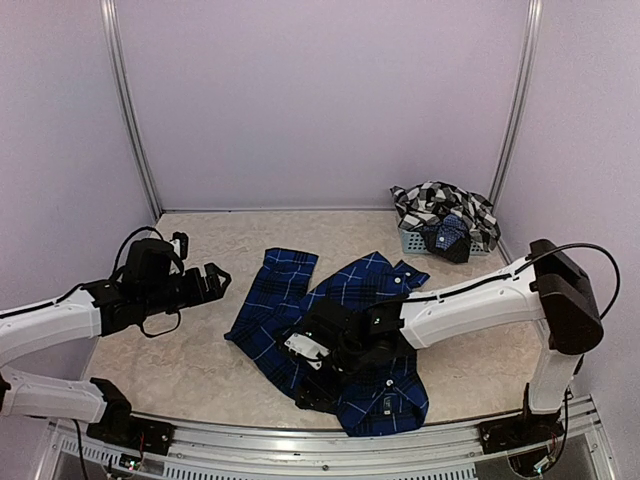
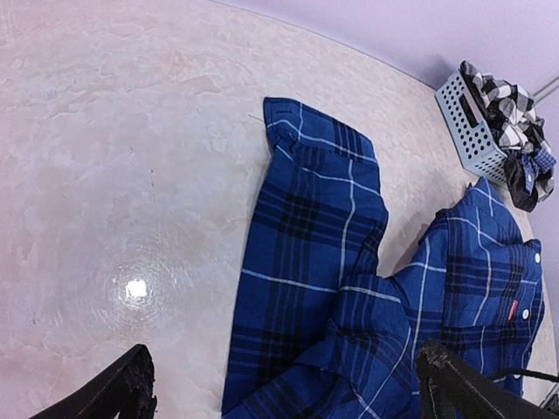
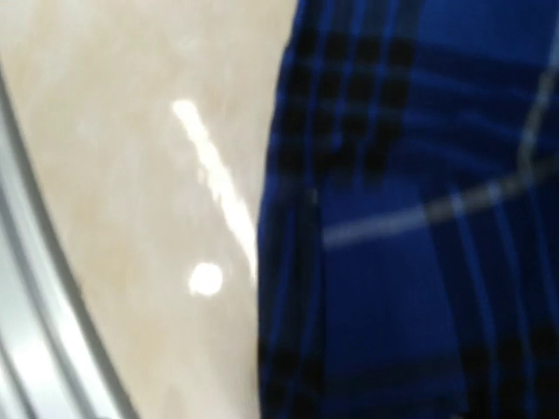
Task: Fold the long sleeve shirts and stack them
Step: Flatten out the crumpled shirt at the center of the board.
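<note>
The navy blue plaid shirt [image 1: 265,300] lies spread and rumpled on the table's middle, one sleeve stretched toward the back left [image 2: 314,227]. My right gripper [image 1: 312,390] is pressed down at the shirt's near-left edge. Its wrist view is blurred, half filled with blue cloth [image 3: 419,218], and its fingers do not show. My left gripper [image 1: 212,280] hovers open and empty left of the shirt, with its fingertips [image 2: 131,384] wide apart beside the sleeve. The black-and-white checked shirt [image 1: 440,205] is heaped in the basket, also seen in the left wrist view [image 2: 502,105].
A small grey-blue mesh basket [image 1: 412,240] stands at the back right near the wall [image 2: 472,122], with a dark cloth hanging over its front. A metal rail [image 1: 300,445] runs along the near table edge. Bare table [image 1: 180,350] lies left of the shirt.
</note>
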Controlling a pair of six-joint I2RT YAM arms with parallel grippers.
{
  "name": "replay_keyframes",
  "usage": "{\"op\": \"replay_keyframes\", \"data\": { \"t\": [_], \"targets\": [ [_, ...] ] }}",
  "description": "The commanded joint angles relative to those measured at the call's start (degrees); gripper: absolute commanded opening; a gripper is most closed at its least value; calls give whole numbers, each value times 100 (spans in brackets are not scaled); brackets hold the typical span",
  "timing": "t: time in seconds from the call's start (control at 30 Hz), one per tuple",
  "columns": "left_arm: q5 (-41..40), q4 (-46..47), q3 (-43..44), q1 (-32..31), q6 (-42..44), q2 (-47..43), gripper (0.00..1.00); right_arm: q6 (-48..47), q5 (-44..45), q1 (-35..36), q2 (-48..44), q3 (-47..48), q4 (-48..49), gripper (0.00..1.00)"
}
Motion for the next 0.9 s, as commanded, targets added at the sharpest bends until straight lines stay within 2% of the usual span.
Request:
{"op": "replay_keyframes", "data": {
  "t": [0.0, 0.37, 0.43, 0.47, 0.6, 0.7, 0.73, 0.87],
  "targets": [
    [19, -107, 88, 157, 54, -244, 99, 76, 142, 140, 452, 507, 110, 80],
    [156, -58, 19, 385, 160, -422, 99, 38, 954, 306, 1232, 1063, -475, 72],
    [174, -61, 34, 418, 177, -422, 99, 59, 1142, 340, 1342, 1102, -539, 68],
    [189, -62, 42, 431, 184, -428, 99, 89, 1219, 348, 1385, 1125, -580, 64],
    [187, -53, 49, 437, 245, -444, 99, 155, 1595, 343, 1337, 1109, -850, 35],
    [186, -32, 31, 436, 265, -455, 99, 189, 1888, 292, 1118, 957, -1000, 4],
    [190, -15, 20, 436, 272, -457, 99, 198, 1923, 256, 1025, 895, -1044, 0],
    [221, 77, -14, 417, 359, -473, 99, 147, 1940, 88, 394, 592, -1240, 0]
  ]
}}
